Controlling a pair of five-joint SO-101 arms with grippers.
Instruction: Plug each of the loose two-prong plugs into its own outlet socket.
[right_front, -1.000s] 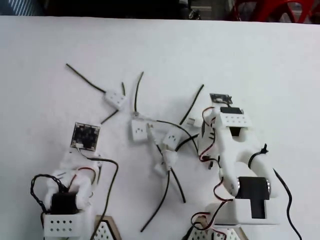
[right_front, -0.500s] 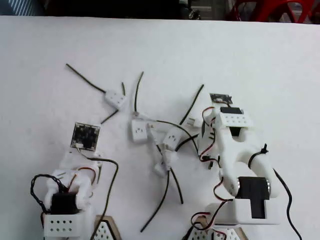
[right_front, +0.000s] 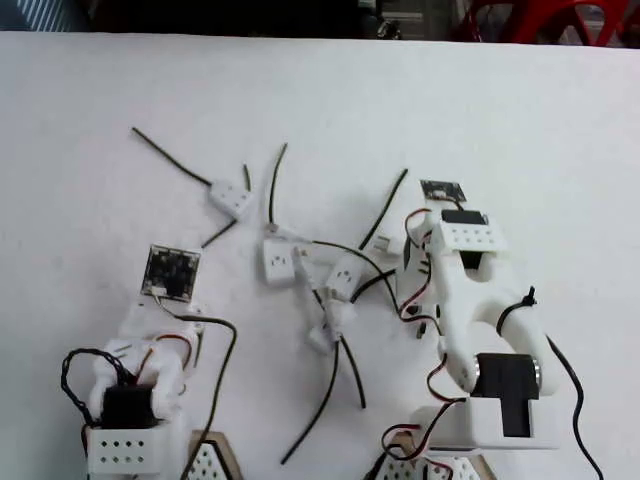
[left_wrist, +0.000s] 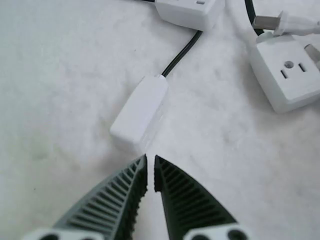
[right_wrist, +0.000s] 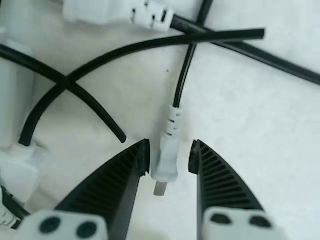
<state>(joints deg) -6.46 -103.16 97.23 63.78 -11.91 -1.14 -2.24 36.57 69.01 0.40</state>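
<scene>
Between the right gripper's (right_wrist: 170, 150) ribbed dark fingers, which stand apart on either side of it, a small white two-prong plug (right_wrist: 165, 161) lies flat on the white table (right_wrist: 260, 110). Its ridged collar runs into a thin black cord (right_wrist: 184, 75). The left gripper (left_wrist: 150, 162) is pinched almost together just short of a smooth white rectangular block (left_wrist: 140, 107), with a square outlet socket (left_wrist: 287, 75) nearby.

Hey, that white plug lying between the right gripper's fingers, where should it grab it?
Grip the plug on its smooth white body, between the prongs and the ribbed strain relief. Come straight down: it lies on the table, and the right gripper stands open astride its two sides.
</scene>
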